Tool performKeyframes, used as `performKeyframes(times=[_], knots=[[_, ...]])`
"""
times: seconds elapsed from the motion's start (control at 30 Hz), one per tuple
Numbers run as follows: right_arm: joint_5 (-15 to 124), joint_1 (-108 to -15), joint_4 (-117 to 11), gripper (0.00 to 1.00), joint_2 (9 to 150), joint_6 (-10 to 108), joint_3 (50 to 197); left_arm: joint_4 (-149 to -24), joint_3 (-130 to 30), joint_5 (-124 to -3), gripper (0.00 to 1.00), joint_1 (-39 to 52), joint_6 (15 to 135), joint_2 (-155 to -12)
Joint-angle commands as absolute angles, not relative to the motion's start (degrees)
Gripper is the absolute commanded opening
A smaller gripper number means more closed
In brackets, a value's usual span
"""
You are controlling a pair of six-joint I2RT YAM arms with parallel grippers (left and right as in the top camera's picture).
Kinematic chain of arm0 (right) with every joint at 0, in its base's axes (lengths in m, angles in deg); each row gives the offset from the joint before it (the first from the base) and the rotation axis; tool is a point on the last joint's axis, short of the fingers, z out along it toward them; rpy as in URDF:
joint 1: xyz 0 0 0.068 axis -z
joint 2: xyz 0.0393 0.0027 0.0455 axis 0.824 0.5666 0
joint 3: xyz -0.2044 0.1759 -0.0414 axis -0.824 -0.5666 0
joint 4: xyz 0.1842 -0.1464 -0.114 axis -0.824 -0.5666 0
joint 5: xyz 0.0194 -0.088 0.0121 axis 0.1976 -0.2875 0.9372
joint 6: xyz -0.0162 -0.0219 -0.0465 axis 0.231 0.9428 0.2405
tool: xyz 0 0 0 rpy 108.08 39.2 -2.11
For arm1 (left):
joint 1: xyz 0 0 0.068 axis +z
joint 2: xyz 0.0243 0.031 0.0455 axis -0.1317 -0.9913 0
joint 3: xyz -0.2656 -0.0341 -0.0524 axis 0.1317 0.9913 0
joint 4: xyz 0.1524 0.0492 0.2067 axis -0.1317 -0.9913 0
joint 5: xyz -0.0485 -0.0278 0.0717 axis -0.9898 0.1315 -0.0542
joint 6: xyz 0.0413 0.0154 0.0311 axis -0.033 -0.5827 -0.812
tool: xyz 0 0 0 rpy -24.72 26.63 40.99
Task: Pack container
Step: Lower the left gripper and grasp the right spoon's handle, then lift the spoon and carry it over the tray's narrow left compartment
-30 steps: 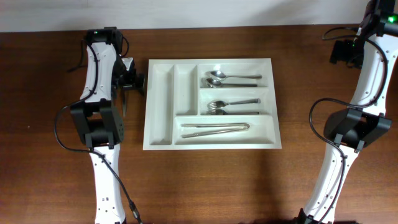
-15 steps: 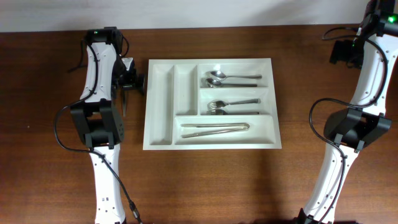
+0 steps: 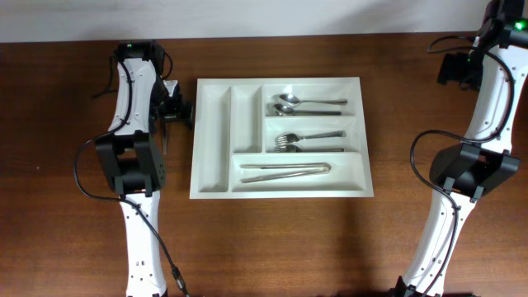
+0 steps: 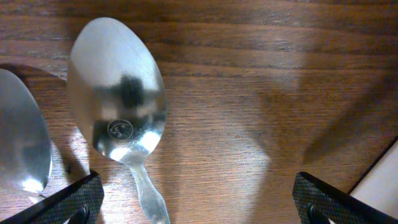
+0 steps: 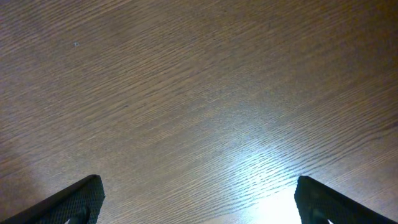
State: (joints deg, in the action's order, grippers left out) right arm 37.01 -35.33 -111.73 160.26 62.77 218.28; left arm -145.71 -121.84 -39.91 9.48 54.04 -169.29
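Spoon (image 4: 118,93) lies off-centre beneath the wide-open, empty left tool (image 4: 205,202), so it should centre over the handle (image 4: 148,198) before closing.

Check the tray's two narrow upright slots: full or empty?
Empty. Both narrow slots of the container show bare white floor; spoons, forks and a long utensil lie in the crosswise compartments.

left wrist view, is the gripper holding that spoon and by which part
Nothing is held. The left gripper stands open above the spoon, which lies on the table; the right gripper is open too.
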Motion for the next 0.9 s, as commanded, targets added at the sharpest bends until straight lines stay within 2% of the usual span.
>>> performKeyframes(times=[0.0,0.1,0.17,0.3,0.43,0.53,0.6,0.7,0.87], knots=[[36.93,-35.31,-111.69,0.99,160.66,62.05,218.30,-145.55,-122.11,-40.78,0.99,9.70,53.78,-171.00],[36.93,-35.31,-111.71,0.99,160.66,62.03,218.30,-145.51,-122.11,-40.78,0.99,9.70,53.78,-171.00],[36.93,-35.31,-111.71,0.99,160.66,62.03,218.30,-145.53,-122.11,-40.78,0.94,9.70,53.78,-171.00],[36.93,-35.31,-111.69,0.99,160.66,62.03,218.30,-145.53,-122.11,-40.76,0.74,9.72,53.78,-171.00],[36.93,-35.31,-111.71,0.99,160.66,62.03,218.30,-145.51,-122.11,-40.76,0.63,9.72,53.78,-171.00],[36.93,-35.31,-111.69,0.99,160.66,62.03,218.30,-145.53,-122.11,-40.76,0.58,9.70,53.78,-171.00],[36.93,-35.31,-111.69,0.99,160.66,62.05,218.30,-145.53,-122.11,-40.76,0.49,9.72,53.78,-171.00],[36.93,-35.31,-111.71,0.99,160.66,62.03,218.30,-145.51,-122.11,-40.76,0.46,9.72,53.78,-171.00],[36.93,-35.31,-111.71,0.99,160.66,62.05,218.30,-145.55,-122.11,-40.76,0.36,9.72,53.78,-171.00]])
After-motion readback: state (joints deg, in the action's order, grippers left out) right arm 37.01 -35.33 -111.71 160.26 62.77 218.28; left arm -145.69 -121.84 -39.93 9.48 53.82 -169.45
